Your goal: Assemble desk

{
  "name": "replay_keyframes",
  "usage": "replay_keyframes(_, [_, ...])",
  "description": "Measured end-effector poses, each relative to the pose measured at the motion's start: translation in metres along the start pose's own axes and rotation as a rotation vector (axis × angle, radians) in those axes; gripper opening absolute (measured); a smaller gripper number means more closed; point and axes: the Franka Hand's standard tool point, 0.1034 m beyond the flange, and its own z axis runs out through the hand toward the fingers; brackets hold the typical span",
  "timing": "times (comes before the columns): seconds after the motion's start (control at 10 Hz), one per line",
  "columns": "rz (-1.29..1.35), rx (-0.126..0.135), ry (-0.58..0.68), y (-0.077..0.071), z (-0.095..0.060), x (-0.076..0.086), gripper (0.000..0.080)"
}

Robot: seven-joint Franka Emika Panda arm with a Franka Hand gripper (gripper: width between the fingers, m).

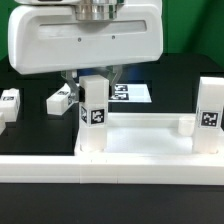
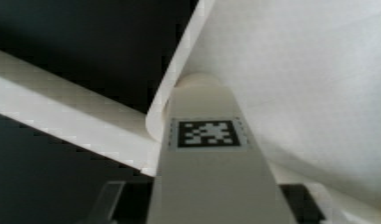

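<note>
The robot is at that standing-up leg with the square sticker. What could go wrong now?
1. The leg stands at a corner of the desk top, between the fingers of the end effector. If it is not seated straight, it might lean or jam; the joint is hidden.
2. A loose leg lies close by on the table; a wide swing could knock it away.
3. A push might slide the desk top, shaking the second upright leg.

A black table is seen, evenly lit; the marker board is laid flat on it.
</note>
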Motion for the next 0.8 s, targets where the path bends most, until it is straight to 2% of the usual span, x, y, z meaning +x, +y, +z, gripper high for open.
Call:
replay_keyframes(0.2, [0.1, 0.001, 0.001, 0.0018, 0.0, -0.001, 0.0288])
replay_keyframes(0.8, [0.756, 0.008, 0.025, 0.0002, 0.0, 0.0009, 0.0289])
